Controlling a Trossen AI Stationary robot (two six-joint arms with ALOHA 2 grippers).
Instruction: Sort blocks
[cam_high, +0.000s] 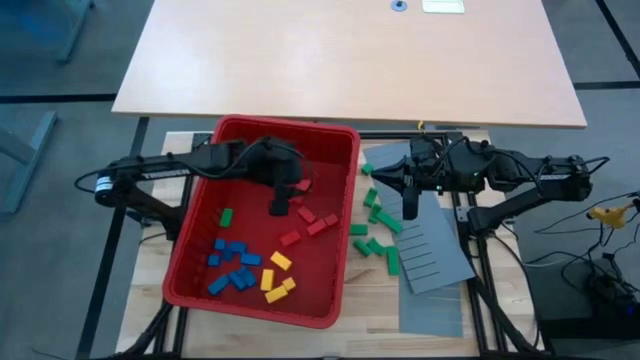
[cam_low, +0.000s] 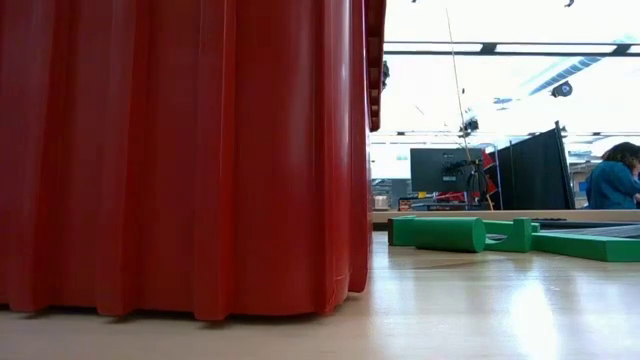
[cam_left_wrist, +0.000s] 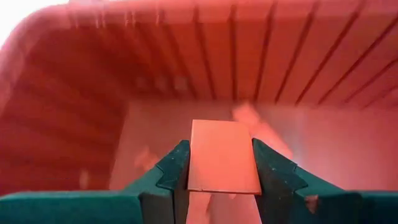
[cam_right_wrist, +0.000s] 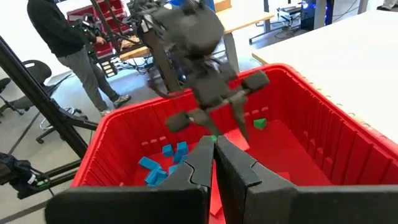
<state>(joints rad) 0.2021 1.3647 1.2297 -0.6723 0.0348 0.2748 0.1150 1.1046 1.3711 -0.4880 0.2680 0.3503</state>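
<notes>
We have the left gripper (cam_left_wrist: 221, 168) inside the big red plastic bin (cam_high: 340, 135), its fingers clamped on a small red rectangular block (cam_left_wrist: 222, 155) whose long axis runs forward between them. More red blocks (cam_high: 312, 222) lie just beside it toward the right arm, so we judge the carry short. Our right gripper (cam_right_wrist: 214, 163), pressed closed and empty, waits over the green blocks (cam_high: 378, 240) outside the bin.

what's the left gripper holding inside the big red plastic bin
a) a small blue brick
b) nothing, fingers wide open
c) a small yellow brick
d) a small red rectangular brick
d: in the left wrist view the left gripper has its two dark fingers pressed against both sides of a small red rectangular brick, above the floor of the big red plastic bin.
</notes>
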